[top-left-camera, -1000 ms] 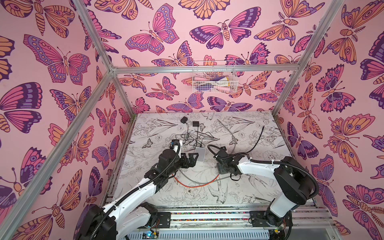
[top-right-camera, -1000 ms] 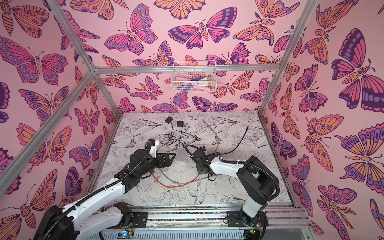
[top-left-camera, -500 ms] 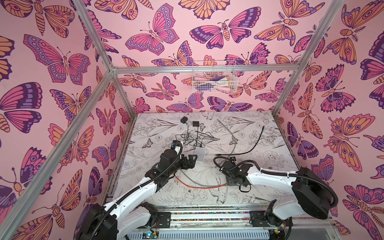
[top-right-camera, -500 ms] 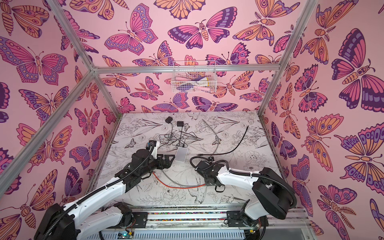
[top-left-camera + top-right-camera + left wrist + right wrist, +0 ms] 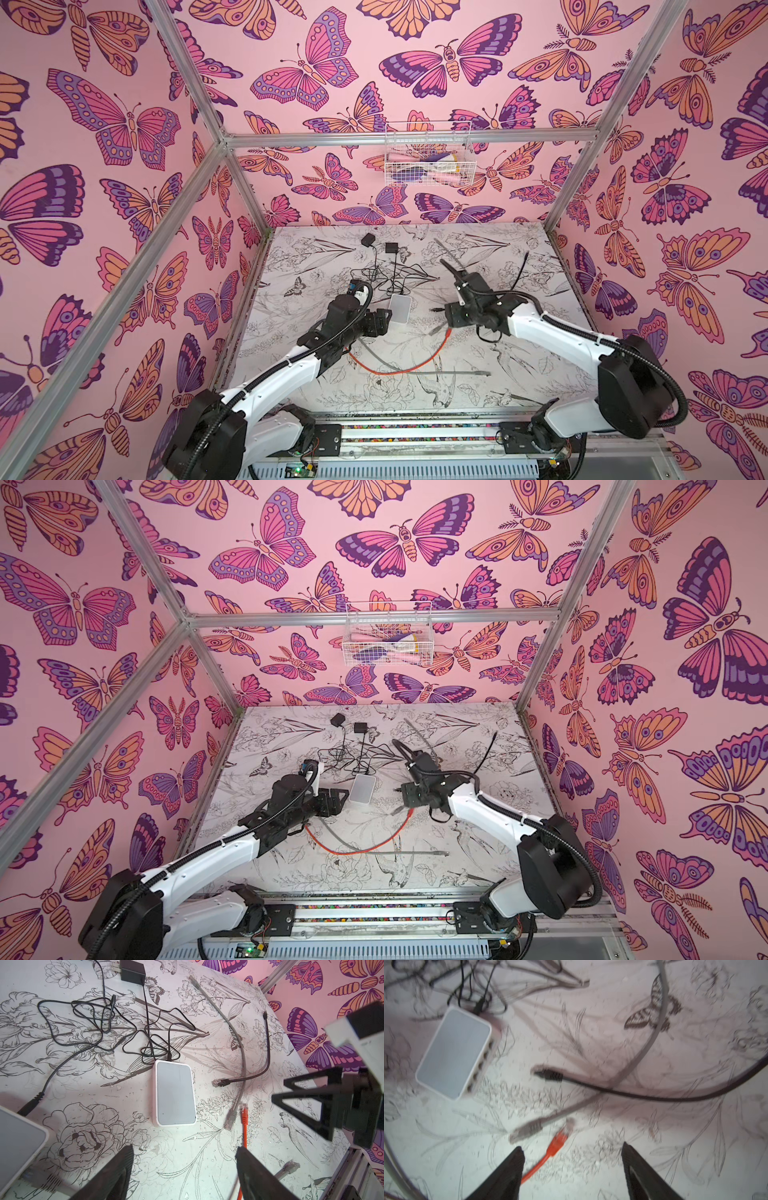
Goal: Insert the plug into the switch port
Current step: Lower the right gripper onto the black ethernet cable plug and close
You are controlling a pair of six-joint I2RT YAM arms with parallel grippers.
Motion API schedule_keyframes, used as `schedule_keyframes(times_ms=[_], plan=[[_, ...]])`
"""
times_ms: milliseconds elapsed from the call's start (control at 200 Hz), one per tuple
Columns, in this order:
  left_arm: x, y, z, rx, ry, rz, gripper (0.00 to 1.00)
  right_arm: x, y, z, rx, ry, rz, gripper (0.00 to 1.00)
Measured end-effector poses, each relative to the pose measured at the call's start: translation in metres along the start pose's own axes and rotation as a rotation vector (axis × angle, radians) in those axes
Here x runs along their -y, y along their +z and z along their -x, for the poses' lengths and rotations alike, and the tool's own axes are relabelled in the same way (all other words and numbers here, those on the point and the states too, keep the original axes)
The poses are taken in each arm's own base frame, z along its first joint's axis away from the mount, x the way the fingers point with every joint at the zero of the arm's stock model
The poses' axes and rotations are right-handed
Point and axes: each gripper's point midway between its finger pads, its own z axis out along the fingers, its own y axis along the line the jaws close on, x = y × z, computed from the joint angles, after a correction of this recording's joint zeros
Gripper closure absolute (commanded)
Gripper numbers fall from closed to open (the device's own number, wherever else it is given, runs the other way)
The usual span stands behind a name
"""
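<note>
Plug: none in hand yet, none inserted. Three lie loose on the table [image 5: 532, 374], all on the same side of the switch [image 5: 401, 308]: a black plug [image 5: 221, 1082], a grey plug [image 5: 230, 1119] and an orange plug [image 5: 244, 1114]. The orange plug is the likely target, because the right gripper [image 5: 572, 1146] hovers over it with jaws spread and empty. In the right wrist view it rests on the table just beyond the fingertips, nearer one finger than the other. The grey plug is just beside it; blur hides whether they touch. The left gripper [image 5: 184, 1148] hangs just short of the switch on its other side, jaws also apart with nothing between them. It is well placed to steady the housing. Key relation: the port row [image 5: 481, 1064] runs along the long side of the switch that faces the right arm, so the plugs sit on the port side. The orange plug's long axis runs roughly parallel to that side, with its nose toward the far wall rather than at the ports. After a grasp it would probably need about a quarter turn toward the switch before any push. The right arm is nearer the plug and the left arm is nearer the switch.
</note>
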Motion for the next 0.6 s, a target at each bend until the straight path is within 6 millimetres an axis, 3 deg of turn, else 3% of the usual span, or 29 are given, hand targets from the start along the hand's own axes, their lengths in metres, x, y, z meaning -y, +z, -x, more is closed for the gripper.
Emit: schedule_keyframes(times_ms=[175, 401, 601], plan=[[-0.006, 0.017, -0.003, -0.044, -0.013, 0.023, 0.23, -0.018, 0.015, 0.008, -0.001, -0.178, 0.075, 0.23], [-0.02, 0.05, -0.013, -0.131, -0.056, 0.056, 0.25, -0.025, 0.05, 0.024, -0.118, -0.347, 0.113, 0.37], [-0.025, 0.068, -0.019, -0.173, -0.083, 0.067, 0.3, -0.015, 0.074, -0.005, -0.242, -0.464, 0.103, 0.42]])
